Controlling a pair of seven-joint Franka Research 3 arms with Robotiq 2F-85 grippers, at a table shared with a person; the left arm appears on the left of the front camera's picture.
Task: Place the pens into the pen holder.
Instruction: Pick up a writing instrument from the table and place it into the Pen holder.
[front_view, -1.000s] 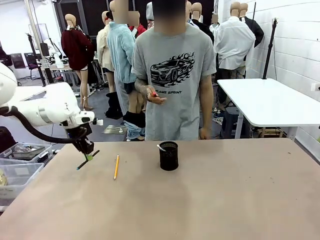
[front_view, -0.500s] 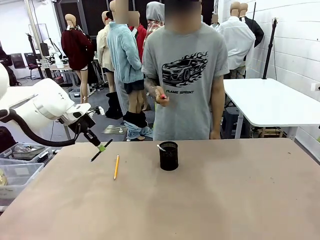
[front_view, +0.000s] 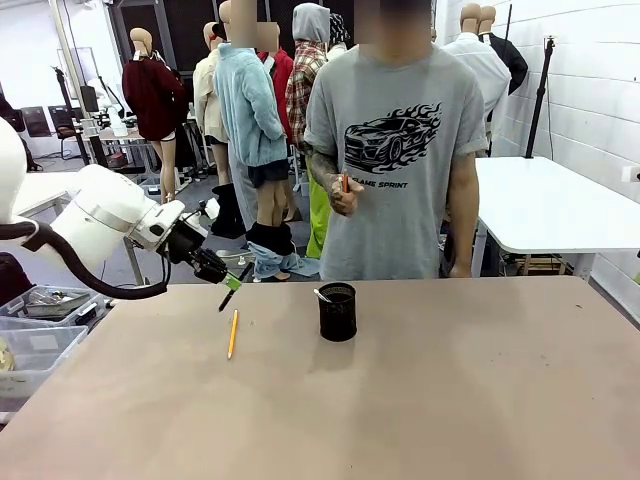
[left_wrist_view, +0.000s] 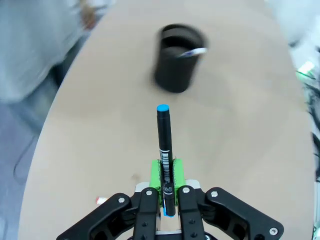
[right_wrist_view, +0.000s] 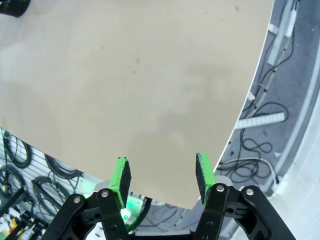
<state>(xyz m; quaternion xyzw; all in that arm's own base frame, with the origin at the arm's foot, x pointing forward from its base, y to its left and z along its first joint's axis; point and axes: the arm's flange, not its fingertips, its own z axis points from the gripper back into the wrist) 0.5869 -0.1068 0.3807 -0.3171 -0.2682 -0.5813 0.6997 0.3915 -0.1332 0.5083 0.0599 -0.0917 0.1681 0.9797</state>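
Pinching the black pen (left_wrist_view: 164, 150) by its lower barrel, the left gripper (left_wrist_view: 165, 175) has its green pads pressed onto it. A white barcode label runs along the barrel, its print too small to read, and the round blue end points away from the fingers. In the front view the pen hangs tilted above the table (front_view: 450, 400), left of the pen holder (front_view: 338, 312). The right gripper (right_wrist_view: 162, 172) stands with jaws spread and nothing between them, above the smooth tan tabletop near its edge. The yellow-orange pencil (front_view: 232, 333) lies flat on the table, below the left gripper and left of the holder. The holder is a black mesh cylinder standing upright, with the silver-white pen (front_view: 322, 295) leaning inside. Beyond the far edge stands a person in a grey T-shirt (front_view: 400, 170) printed with a flaming car and "FLAME SPRINT".
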